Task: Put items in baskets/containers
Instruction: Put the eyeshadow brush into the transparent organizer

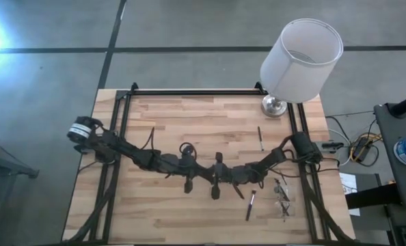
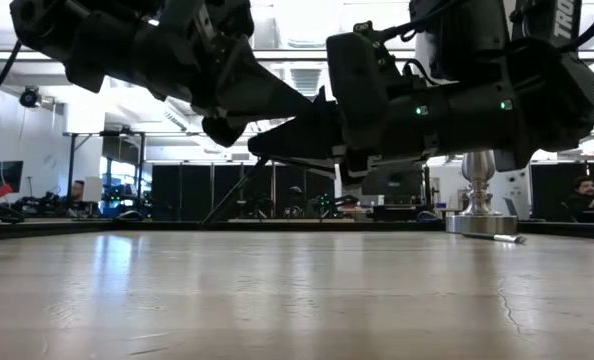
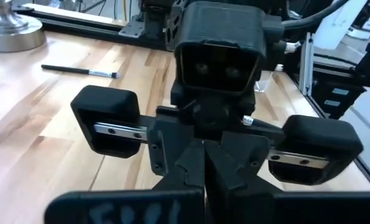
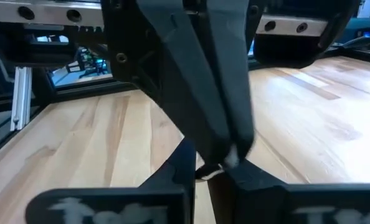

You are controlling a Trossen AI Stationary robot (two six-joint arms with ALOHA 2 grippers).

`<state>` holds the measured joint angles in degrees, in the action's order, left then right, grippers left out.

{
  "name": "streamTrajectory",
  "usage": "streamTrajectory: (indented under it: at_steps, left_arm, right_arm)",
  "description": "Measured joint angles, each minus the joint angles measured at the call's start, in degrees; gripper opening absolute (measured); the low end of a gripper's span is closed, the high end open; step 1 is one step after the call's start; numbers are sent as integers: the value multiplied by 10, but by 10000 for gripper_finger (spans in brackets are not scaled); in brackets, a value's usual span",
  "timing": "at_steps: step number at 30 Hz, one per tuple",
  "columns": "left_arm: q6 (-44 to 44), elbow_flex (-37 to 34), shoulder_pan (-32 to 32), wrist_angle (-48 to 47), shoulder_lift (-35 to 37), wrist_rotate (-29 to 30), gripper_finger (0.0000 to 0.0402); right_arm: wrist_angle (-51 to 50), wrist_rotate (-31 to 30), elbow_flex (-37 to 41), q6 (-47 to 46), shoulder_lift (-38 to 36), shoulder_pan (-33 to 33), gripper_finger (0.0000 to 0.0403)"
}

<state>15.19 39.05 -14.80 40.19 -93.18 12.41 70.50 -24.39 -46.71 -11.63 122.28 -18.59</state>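
We held both claws, left claw (image 1: 188, 186) and right claw (image 1: 215, 193), pressed together at mid-desk (image 1: 162, 130), right perhaps pinching a brush (image 4: 211, 170); we judged steady carrying toward the lower-right clear tray (image 1: 282, 198) wisest.

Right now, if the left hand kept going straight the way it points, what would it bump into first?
The right hand. The left hand points straight at it, fingertip to fingertip. Whether any gap remains between them is unclear.

high: overhead, straight down | low: tabletop-level | wrists: close; all share table (image 1: 189, 116)
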Motion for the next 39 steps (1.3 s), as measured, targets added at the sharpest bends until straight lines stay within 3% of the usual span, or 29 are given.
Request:
streamTrajectory:
  at_steps: [7,11,14,19,27,33,39]
  left_arm:
    - [-25,0,-21,-18,47,11,5]
    - [-43,-11,-38,-42,99,51,31]
    - [-74,-37,-43,-35,147,59,47]
    - [-89,-115,-49,38,218,22,42]
    - [-81,-212,-48,129,291,20,3]
    - [-81,-217,-48,125,315,16,1]
    - [-81,-219,-49,113,314,16,1]
  right_arm:
    - [-25,5,13,4,-27,-7,14]
    - [-121,-8,21,0,-87,-11,14]
    - [-245,-11,23,-17,-157,-19,13]
    - [-508,-20,16,-90,-316,-44,13]
    - [-1092,-43,-77,-368,-546,-96,13]
    - [-1389,-37,-159,-592,-610,-140,13]
    - [-1498,37,-175,-685,-608,-178,13]
